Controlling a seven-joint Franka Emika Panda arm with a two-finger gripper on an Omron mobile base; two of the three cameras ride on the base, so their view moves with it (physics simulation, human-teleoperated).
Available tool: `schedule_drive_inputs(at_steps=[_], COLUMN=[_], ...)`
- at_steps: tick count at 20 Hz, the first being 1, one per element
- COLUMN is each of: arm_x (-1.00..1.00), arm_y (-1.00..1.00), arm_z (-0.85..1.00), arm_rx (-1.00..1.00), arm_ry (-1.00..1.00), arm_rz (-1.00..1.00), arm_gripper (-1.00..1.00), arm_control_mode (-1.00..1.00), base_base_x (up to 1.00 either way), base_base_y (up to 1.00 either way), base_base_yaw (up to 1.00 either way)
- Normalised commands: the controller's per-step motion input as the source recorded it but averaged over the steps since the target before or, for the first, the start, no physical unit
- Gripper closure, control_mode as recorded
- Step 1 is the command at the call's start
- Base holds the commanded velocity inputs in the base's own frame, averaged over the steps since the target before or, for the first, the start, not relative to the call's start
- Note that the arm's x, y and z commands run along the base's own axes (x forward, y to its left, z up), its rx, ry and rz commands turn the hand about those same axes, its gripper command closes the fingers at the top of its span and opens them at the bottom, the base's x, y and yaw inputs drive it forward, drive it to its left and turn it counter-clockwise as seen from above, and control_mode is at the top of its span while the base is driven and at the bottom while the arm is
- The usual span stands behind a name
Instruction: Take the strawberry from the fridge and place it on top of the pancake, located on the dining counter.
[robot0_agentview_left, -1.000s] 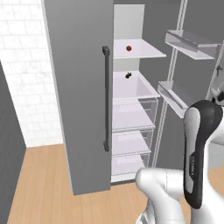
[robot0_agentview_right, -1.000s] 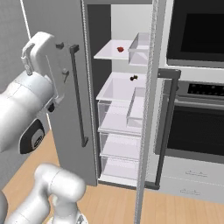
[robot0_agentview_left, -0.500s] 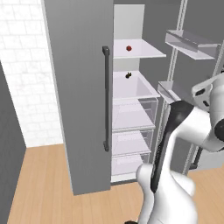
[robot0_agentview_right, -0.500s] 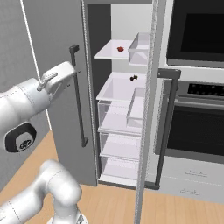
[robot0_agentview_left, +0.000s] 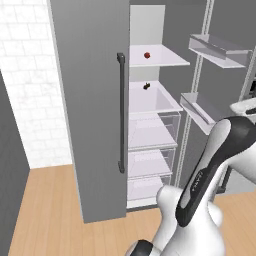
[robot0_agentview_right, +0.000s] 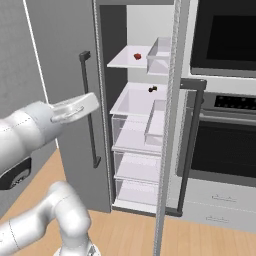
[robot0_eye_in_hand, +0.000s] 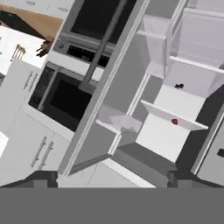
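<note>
The strawberry (robot0_agentview_left: 147, 55) (robot0_agentview_right: 137, 56) is a tiny red berry on the upper white shelf of the fridge (robot0_agentview_left: 90, 100), whose right door stands open. In the hand view, which is rolled, the strawberry (robot0_eye_in_hand: 174, 121) lies well ahead on a white shelf (robot0_eye_in_hand: 162, 135). My gripper (robot0_eye_in_hand: 112, 178) is open. Its two dark fingertips (robot0_eye_in_hand: 43, 177) stand far apart with nothing between them, still a good way in front of the fridge. The pancake and the dining counter are out of view.
A tiny blackish lump (robot0_agentview_left: 146, 86) (robot0_agentview_right: 152, 89) (robot0_eye_in_hand: 179, 86) sits one shelf below the strawberry. The open fridge door (robot0_agentview_right: 167, 125) with its bins juts out on the right. A built-in oven (robot0_agentview_right: 220, 140) stands beyond it. The closed left door carries a long dark handle (robot0_agentview_left: 120, 112).
The arm has swung from an upright pose to a lower one, with the hand now turned toward the open fridge. The jaws have stayed wide, and the fridge and berry have not moved.
</note>
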Motion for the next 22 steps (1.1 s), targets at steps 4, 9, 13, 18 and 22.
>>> schedule_drive_inputs(at_steps=[4,9,13,18,22], arm_x=[0.0,0.2,0.83,0.67,0.06], arm_y=[0.61,0.68,0.85,0.79,0.83], arm_z=[0.6,0.7,0.32,0.18,-0.06], arm_rx=[-0.04,0.35,0.79,0.75,0.64], arm_ry=[-0.21,0.21,0.16,0.0,-0.12], arm_rz=[0.21,0.11,0.17,0.04,-0.28], arm_gripper=[-1.0,-1.0,-1.0,-1.0,-1.0], arm_control_mode=[-1.0,-1.0,-1.0,-1.0,-1.0], base_base_x=[0.0,0.0,0.0,0.0,0.0], base_base_y=[0.0,0.0,0.0,0.0,0.0], base_base_yaw=[0.0,0.0,0.0,0.0,0.0])
